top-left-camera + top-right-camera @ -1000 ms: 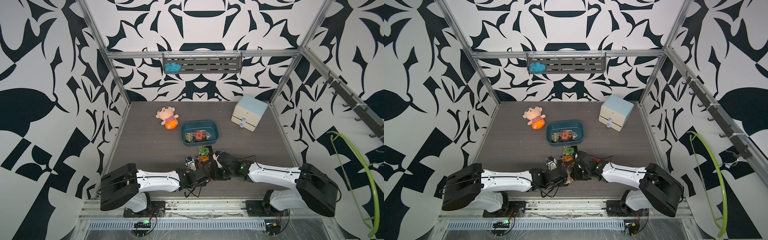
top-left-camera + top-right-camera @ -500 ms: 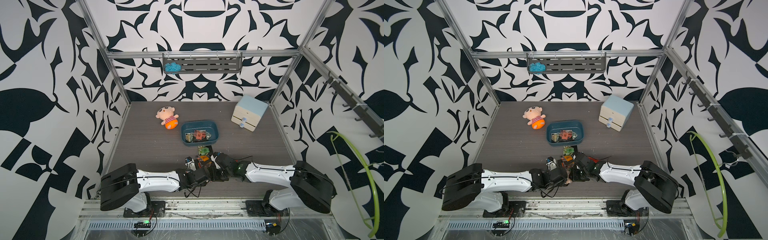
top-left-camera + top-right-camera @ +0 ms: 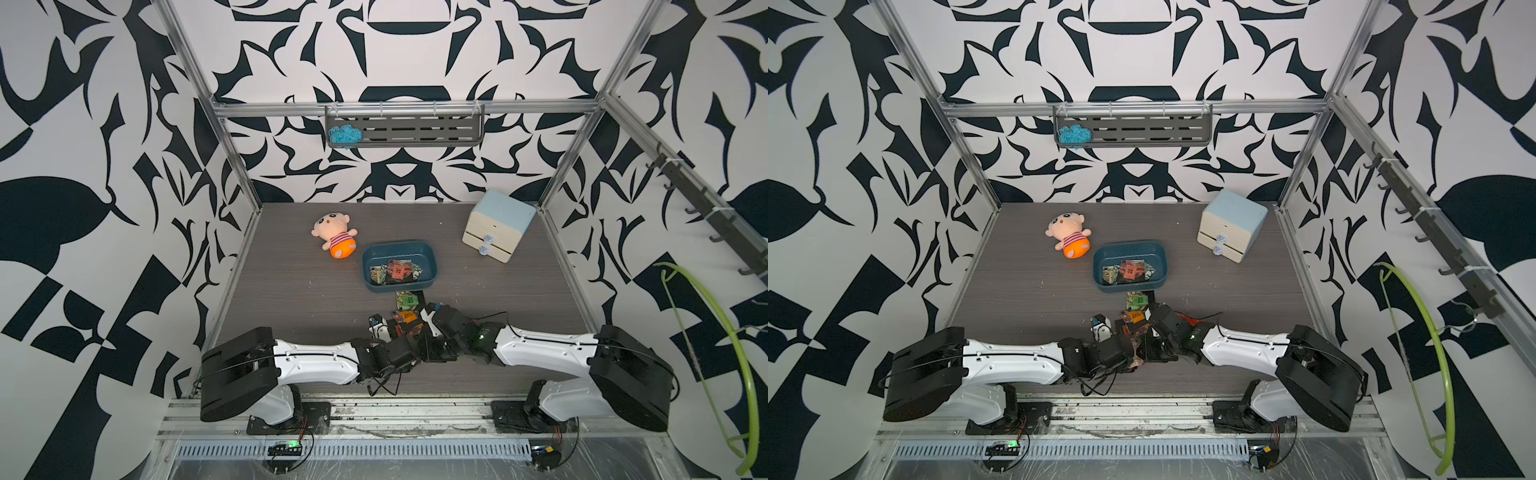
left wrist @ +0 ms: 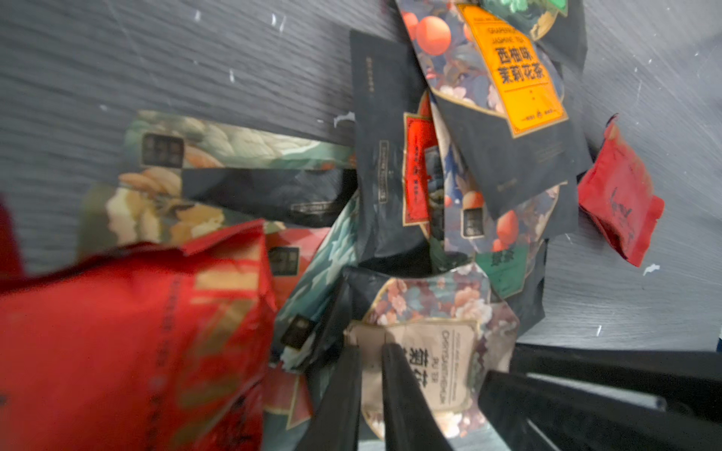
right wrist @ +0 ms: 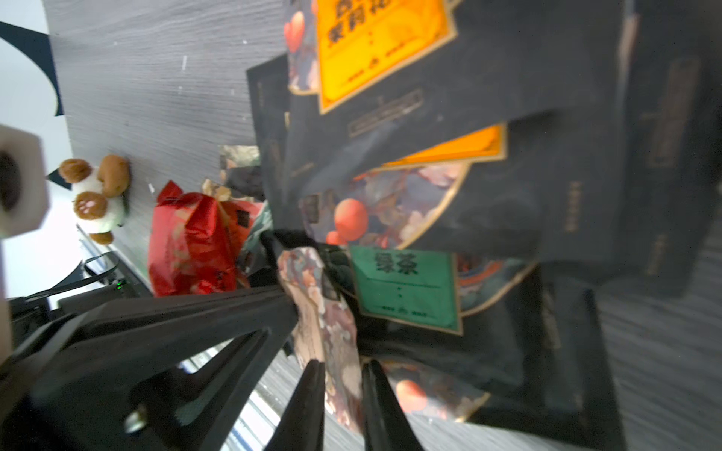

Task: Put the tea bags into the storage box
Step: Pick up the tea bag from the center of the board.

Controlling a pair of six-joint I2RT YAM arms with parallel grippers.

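Black-and-white patterned walls enclose a dark wood-grain counter (image 3: 291,299). Near its middle sits the storage box (image 3: 395,248), teal and lidless, with a few tea bags (image 3: 397,272) lying flat inside it. One green-labelled bag (image 3: 406,298) lies on the counter just on the near side of the box. Nearer again, a loose pile (image 3: 405,322) of overlapping sachets spreads between the two arms, which reach in low from left and right and meet over it. An orange-labelled bag (image 4: 515,78) lies on top at the far side of the pile. A small red bag (image 4: 621,195) lies just beside the pile, and a larger crinkled red bag (image 5: 191,242) lies at its edge.

The left end effector (image 4: 371,351) has its fingers drawn close together on a floral tea bag (image 4: 429,351) with a tan label, which stands up out of the pile. The right end effector (image 5: 344,371) straddles the other end of the same bag, one finger on each side and close against it. Whether they press it I cannot tell.

A pink plush doll (image 3: 334,235) lies to the far left of the box. A cream two-drawer cabinet (image 3: 496,230) stands at the far right, and a grey shelf (image 3: 405,129) on the far wall holds a blue tangle (image 3: 344,135).
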